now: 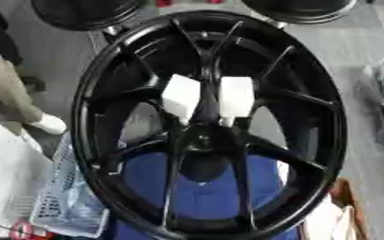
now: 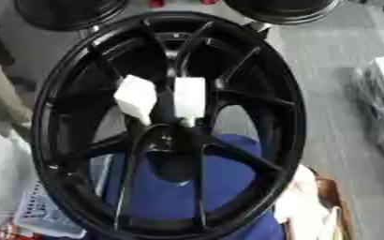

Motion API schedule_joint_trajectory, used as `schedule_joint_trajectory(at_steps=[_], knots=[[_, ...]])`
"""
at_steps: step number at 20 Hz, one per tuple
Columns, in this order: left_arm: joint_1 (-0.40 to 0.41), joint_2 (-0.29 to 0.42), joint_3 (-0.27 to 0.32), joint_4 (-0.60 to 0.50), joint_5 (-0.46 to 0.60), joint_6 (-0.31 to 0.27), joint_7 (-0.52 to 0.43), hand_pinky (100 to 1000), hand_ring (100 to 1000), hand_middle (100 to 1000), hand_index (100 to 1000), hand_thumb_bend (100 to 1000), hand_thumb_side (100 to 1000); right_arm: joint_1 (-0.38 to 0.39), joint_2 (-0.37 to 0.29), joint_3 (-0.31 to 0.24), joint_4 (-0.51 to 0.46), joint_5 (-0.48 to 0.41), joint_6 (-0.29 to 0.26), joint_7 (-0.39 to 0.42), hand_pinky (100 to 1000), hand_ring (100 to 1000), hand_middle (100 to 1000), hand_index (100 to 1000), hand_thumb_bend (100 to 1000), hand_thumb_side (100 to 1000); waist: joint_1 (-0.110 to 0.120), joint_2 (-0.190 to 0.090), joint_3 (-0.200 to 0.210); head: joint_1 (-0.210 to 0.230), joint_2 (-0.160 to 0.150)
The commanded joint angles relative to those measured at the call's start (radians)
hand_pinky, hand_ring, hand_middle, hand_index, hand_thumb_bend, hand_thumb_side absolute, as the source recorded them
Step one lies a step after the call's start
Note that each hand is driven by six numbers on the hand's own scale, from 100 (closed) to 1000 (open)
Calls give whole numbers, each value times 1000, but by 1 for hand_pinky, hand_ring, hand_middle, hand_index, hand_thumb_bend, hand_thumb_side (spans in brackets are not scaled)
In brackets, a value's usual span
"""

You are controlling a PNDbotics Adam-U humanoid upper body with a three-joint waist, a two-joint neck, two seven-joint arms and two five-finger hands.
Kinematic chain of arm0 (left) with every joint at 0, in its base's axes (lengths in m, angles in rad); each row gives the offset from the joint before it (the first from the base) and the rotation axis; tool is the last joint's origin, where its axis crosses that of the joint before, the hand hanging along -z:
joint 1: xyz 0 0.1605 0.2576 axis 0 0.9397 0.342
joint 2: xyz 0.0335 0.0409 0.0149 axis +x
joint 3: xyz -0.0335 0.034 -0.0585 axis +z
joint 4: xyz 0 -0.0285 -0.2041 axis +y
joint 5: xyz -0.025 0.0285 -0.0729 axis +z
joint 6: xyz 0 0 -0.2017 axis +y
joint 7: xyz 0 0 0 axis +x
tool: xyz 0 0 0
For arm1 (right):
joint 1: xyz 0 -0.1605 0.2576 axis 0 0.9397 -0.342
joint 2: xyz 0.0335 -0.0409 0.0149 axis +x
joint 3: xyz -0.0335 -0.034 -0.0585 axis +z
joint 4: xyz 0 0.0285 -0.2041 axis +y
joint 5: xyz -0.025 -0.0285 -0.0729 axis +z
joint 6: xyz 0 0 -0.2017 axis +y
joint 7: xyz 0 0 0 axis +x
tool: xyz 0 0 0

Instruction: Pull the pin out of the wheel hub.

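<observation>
We saw a glossy black spoked wheel (image 1: 208, 126) with two white blocky pins (image 1: 181, 97) near its hub; no hand showed

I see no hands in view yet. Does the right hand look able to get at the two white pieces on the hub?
Probably yes: the white pieces stand exposed above the wheel hub, with nothing covering them.

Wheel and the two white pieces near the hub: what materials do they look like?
Wheel: likely cast metal with glossy black paint; spokes and rim show bright reflections. White pieces: matte and blocky, perhaps plastic or foam; can't tell which.
</observation>
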Motion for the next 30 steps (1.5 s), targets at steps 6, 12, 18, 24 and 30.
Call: schedule_joint_trajectory(at_steps=[6, 12, 18, 24, 30], knots=[[0, 20, 2, -20, -7, -1, -5, 829, 687, 653, 721, 195, 592, -6, -98, -8, -19, 25, 17, 24, 738, 750, 759, 797, 100, 410, -8, -25, -5, 10, 8], [4, 27, 2, -20, -9, 2, -4, 830, 686, 653, 721, 192, 594, -10, -266, 14, -19, 57, 51, 126, 752, 761, 766, 806, 100, 396, -17, -27, -10, 23, 12], [8, 32, 0, -20, -11, 4, -5, 830, 685, 653, 721, 190, 598, -33, -424, 28, -19, 69, 46, 257, 767, 775, 773, 814, 100, 377, -26, -26, -12, 28, 12], [13, 36, 2, -20, -13, 5, -4, 830, 684, 653, 721, 187, 600, -64, -528, 27, -19, 108, 14, 413, 785, 791, 779, 823, 100, 373, -32, -23, -13, 25, 8], [15, 42, -2, -20, -14, 5, -7, 830, 683, 653, 721, 184, 602, -129, -595, 53, -19, 174, -17, 614, 804, 811, 789, 834, 135, 382, -36, -24, -18, 22, 6]])
